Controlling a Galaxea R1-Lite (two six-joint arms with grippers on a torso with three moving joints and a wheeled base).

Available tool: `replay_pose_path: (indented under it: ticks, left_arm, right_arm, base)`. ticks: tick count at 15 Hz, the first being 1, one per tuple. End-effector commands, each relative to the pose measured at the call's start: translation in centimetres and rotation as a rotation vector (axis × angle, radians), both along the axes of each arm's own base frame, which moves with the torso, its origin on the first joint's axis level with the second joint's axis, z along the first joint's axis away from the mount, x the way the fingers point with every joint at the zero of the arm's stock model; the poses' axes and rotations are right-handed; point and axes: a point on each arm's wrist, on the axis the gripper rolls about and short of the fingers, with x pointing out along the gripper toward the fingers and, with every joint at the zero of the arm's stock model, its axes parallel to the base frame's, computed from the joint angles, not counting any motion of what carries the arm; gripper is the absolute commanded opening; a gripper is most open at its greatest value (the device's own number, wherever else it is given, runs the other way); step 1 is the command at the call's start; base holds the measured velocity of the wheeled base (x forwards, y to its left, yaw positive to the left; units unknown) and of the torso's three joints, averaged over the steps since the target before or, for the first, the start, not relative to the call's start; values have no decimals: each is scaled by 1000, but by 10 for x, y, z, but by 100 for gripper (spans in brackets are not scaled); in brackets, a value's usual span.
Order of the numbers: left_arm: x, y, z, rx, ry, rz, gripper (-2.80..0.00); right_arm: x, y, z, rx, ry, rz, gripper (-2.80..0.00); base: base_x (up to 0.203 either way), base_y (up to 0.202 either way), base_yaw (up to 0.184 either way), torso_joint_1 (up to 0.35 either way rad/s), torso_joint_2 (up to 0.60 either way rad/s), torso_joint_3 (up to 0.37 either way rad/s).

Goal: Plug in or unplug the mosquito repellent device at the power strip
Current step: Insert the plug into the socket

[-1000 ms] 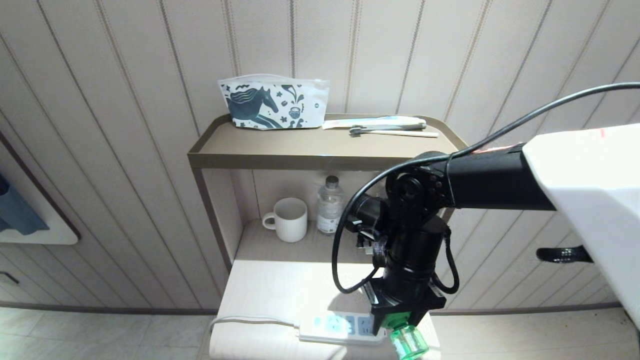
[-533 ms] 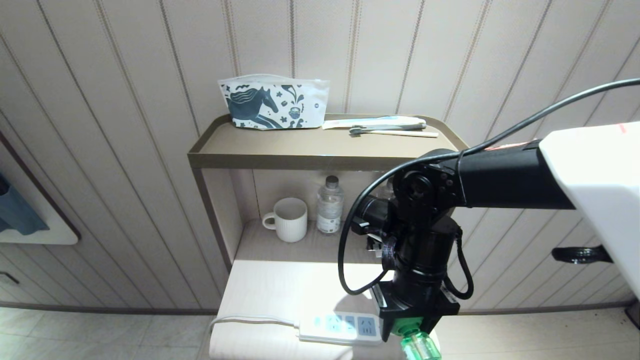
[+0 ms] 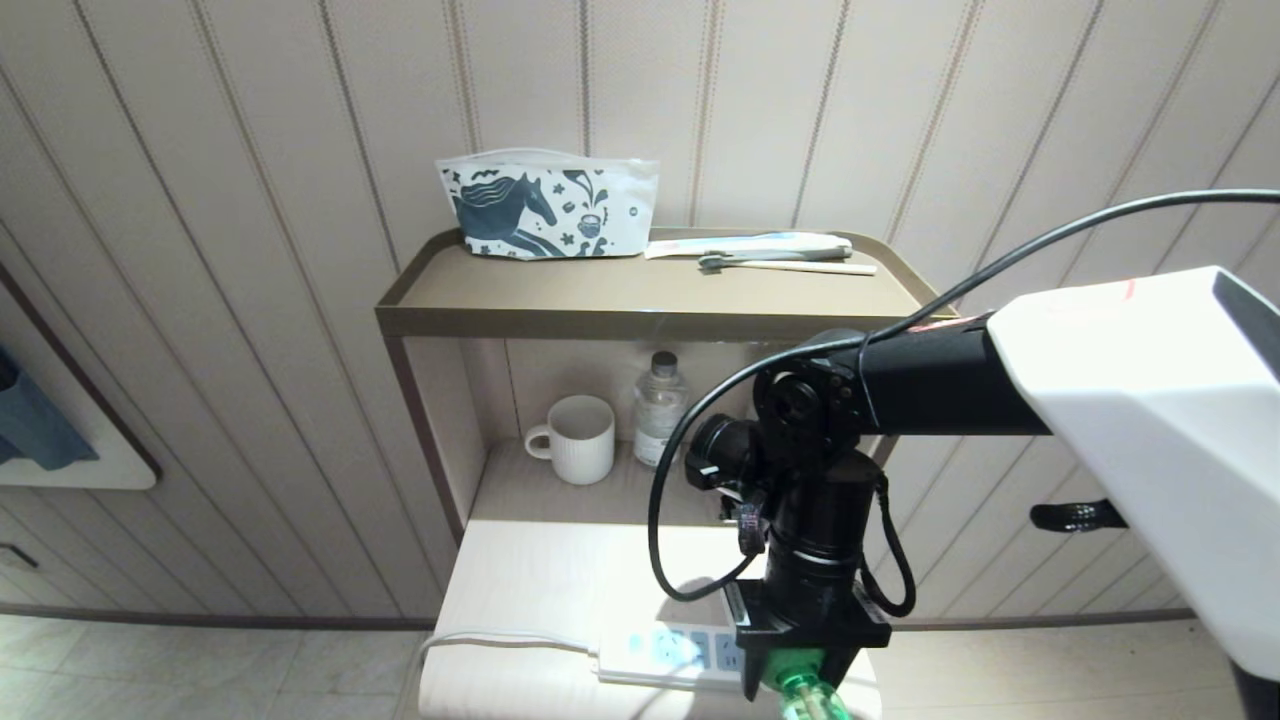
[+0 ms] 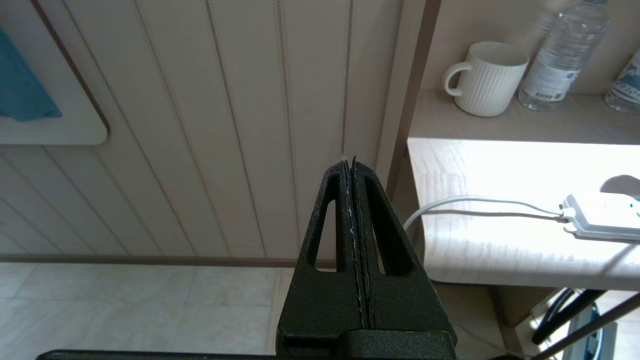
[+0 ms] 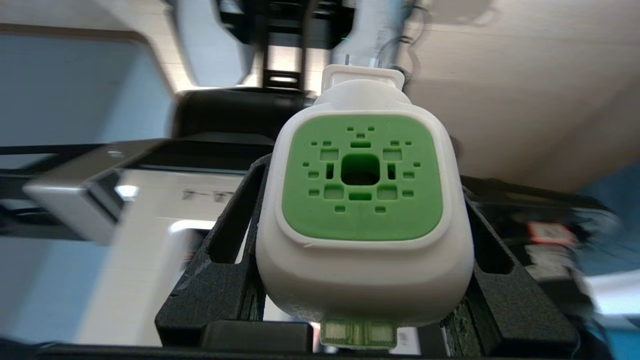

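**Device carried off the strip's end**

The right end effector (image 5: 365, 280) is gripping the device (image 5: 362, 200) by its white head, fingers (image 5: 235, 240) pressing on either side. In the head view the device (image 3: 805, 695) is hanging bottle-down below the wrist, just past the right end of the strip (image 3: 665, 655), partly cut off by the frame's lower edge.

Compared with a second ago, the arm is sitting a little further left and lower in the head view, and the green bottle is showing less; the grip itself is unchanged. The device is looking clear of the sockets, not seated in any of them, so it is probably being either carried away after unplugging or lined up for plugging in; which one cannot be told from here. The prongs are hidden.

The strip is lying on the tabletop (image 3: 560, 580), its cord (image 4: 480, 205) trailing off the left edge. The left end effector (image 4: 352, 210) is parked off to the side, fingers pressed together, holding nothing.
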Motion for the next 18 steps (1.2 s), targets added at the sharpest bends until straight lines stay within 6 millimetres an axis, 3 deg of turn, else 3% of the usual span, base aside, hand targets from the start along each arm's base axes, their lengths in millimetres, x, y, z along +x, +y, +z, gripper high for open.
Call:
replay_pose_path:
  ticks: [1, 7, 11, 14, 18]
  left_arm:
    - [0, 0, 0, 0, 0, 0, -280]
    - [0, 0, 0, 0, 0, 0, -280]
    - [0, 0, 0, 0, 0, 0, -280]
    - [0, 0, 0, 0, 0, 0, -280]
    - [0, 0, 0, 0, 0, 0, -280]
  right_arm:
    - [3, 6, -3, 14, -7, -5, -280]
    - [6, 11, -10, 9, 2, 2, -280]
    - [12, 14, -38, -33, 57, 6, -280]
    - [17, 14, -42, -15, 35, 4, -280]
    - [16, 13, -32, 8, 7, 20, -280]
  base:
    - [0, 0, 0, 0, 0, 0]
    - [0, 0, 0, 0, 0, 0]
    - [0, 0, 0, 0, 0, 0]
    - [0, 0, 0, 0, 0, 0]
    - [0, 0, 0, 0, 0, 0]
